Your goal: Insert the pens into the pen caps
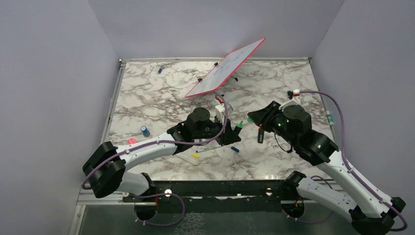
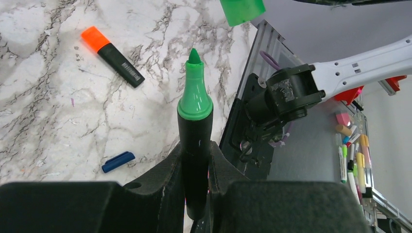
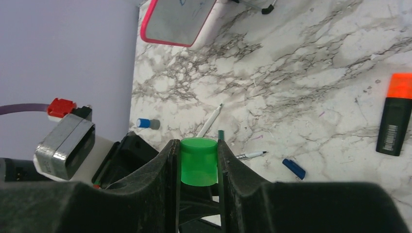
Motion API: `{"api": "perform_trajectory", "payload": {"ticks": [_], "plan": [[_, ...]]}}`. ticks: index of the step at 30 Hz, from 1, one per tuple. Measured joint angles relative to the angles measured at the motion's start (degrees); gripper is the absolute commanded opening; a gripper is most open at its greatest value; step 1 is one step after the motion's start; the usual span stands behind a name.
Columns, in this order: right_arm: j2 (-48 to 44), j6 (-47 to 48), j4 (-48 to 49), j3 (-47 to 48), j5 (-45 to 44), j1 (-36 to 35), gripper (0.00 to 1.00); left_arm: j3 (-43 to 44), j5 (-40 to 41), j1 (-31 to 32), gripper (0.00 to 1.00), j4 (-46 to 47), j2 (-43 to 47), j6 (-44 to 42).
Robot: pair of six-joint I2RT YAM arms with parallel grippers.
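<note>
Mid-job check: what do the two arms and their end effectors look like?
The left arm and right arm have white links and bulky black joints. A purple cable runs along each, with a red plug near the wrist. The left end effector and right end effector are matte black.

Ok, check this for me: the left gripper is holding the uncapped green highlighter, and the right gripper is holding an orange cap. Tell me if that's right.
One detail is off. The cap in the right gripper is green, not orange, as the right wrist view shows. The rest stands: the left gripper is holding the uncapped green highlighter.
</note>
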State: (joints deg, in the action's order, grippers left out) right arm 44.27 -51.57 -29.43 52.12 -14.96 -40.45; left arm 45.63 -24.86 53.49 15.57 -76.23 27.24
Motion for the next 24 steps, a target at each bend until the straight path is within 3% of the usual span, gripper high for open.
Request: {"api": "perform_trajectory", "payload": {"ticks": [10,24], "plan": [[2.1,-0.44,2.97,-0.37,4.61,0.0,0.32,1.75,-0.66,0.15,0.0,-0.33,-1.86,0.26],[3.3,-0.22,2.95,-0.37,1.92,0.0,0.31,1.81,-1.7,0.15,0.0,0.04,-3.34,1.29]]}}
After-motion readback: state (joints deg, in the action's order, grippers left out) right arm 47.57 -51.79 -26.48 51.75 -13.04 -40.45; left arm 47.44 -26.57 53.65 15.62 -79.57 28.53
